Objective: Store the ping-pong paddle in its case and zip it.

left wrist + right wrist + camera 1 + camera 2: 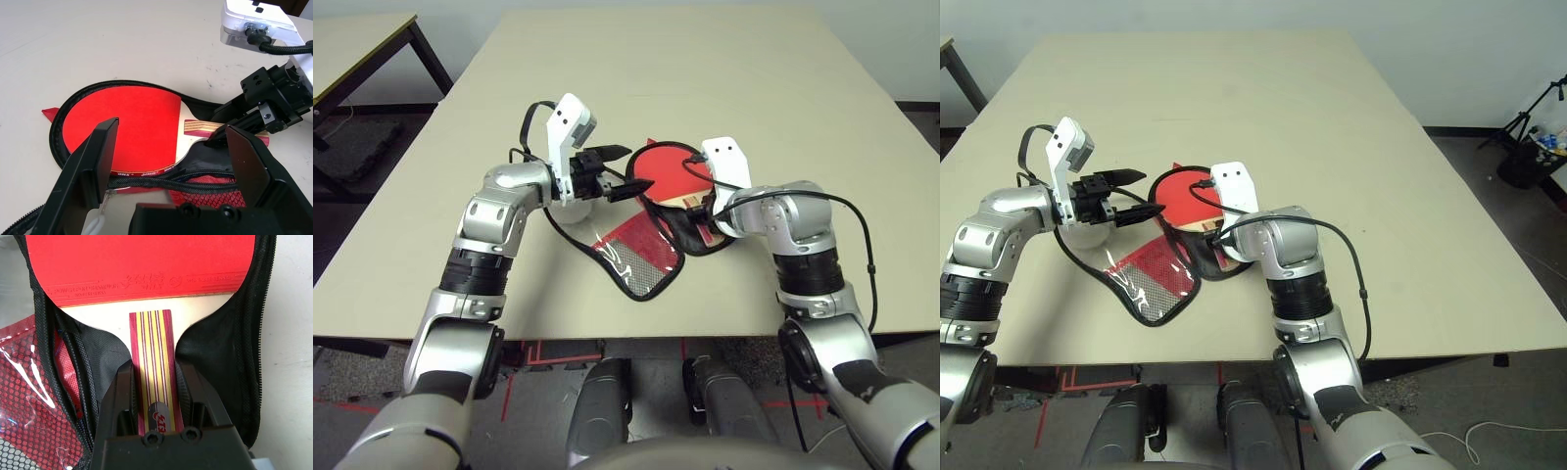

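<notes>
The ping-pong paddle lies with its red face inside the opened case, and its striped wooden handle points toward me. My right gripper is shut on that handle, with the black lining on either side. The case's flap with the clear mesh pocket is folded open toward the table's front edge. Just left of the paddle head, my left gripper hovers open with nothing between its fingers. The unzipped black zipper edging runs below the paddle.
The beige table has wide free room behind and to both sides of the case. Another table stands at the far left. A tripod and gear stand on the floor to the right.
</notes>
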